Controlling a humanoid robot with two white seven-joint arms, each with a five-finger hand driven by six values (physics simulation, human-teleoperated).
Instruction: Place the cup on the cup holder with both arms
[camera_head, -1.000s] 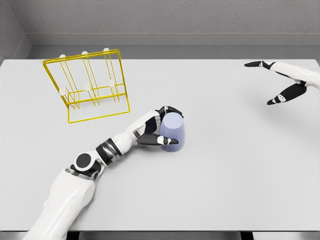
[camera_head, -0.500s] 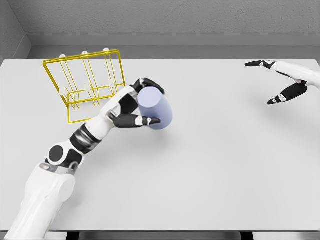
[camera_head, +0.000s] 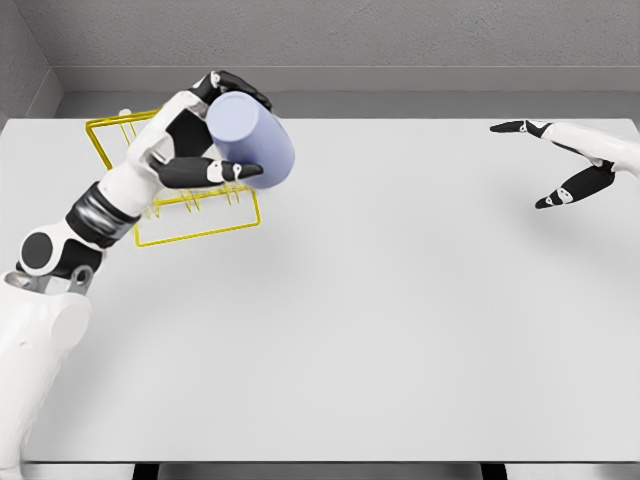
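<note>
Your left hand (camera_head: 205, 140) has lifted the lavender cup (camera_head: 250, 140) off the bench (camera_head: 400, 300) and swung it up-left over the last sec; it's now tilted on its side, in the air, in front of the yellow wire cup holder (camera_head: 200, 215), fingers wrapped round it w/ thumb underneath. That puts you approx at the rack, so hanging it on a peg looks next. Count: 1 cup, 1 holder, 2 hands; right hand (camera_head: 560, 160) hangs spread & empty far right.

Bright, even, diffuse light with no glare on the table (camera_head: 400, 330). Only a faint soft shadow lies right of and below the left hand (camera_head: 200, 140). The render is sharp throughout, undistorted at the edges.
</note>
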